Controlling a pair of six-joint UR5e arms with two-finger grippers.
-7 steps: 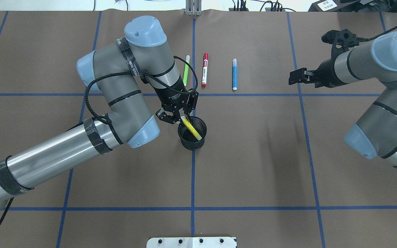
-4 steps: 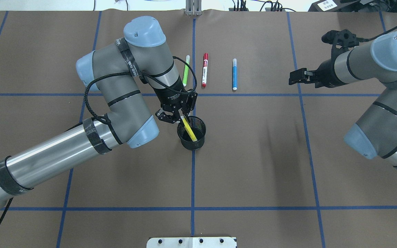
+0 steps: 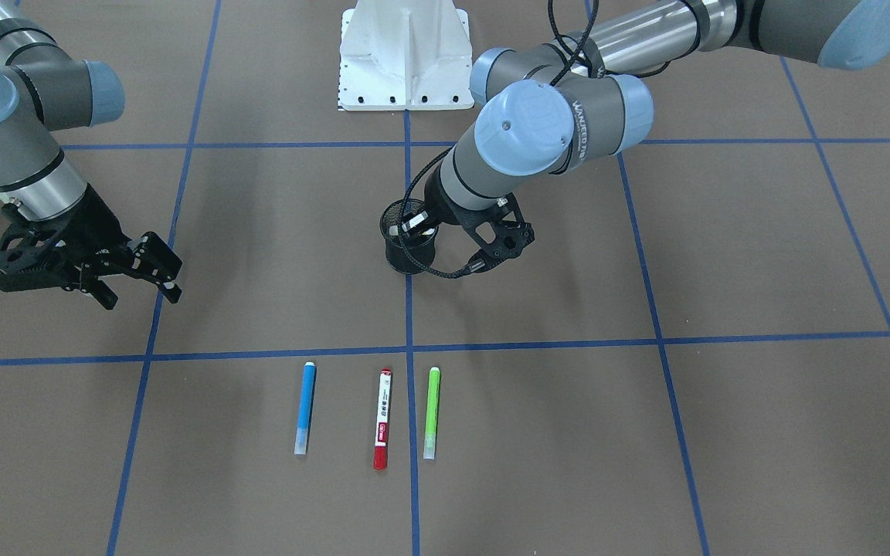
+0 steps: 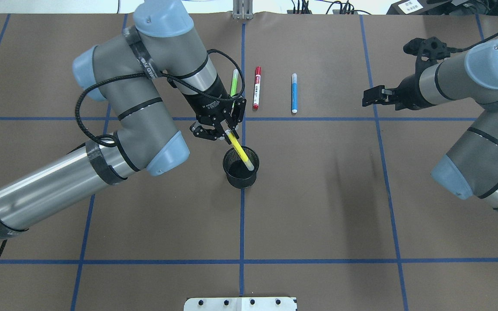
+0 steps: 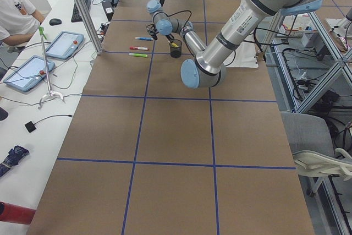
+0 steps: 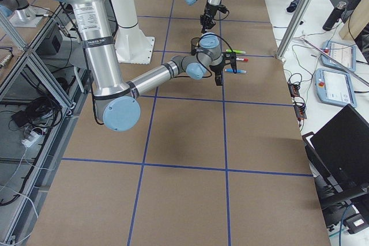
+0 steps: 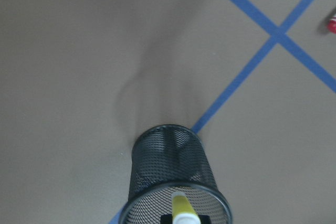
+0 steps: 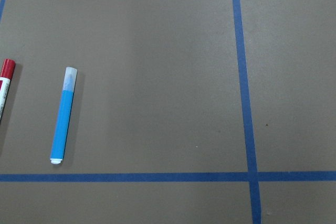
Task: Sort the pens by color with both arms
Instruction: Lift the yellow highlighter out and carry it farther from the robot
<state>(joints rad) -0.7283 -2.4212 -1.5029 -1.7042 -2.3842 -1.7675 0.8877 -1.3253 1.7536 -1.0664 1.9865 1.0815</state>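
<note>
Bright, even light; soft shadows; sharp.

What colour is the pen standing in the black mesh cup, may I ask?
The pen is yellow, clearest in the overhead exterior view.

overhead: rear, downward | front: opposite, steep | wrists: close-up | shared: mesh cup
</note>
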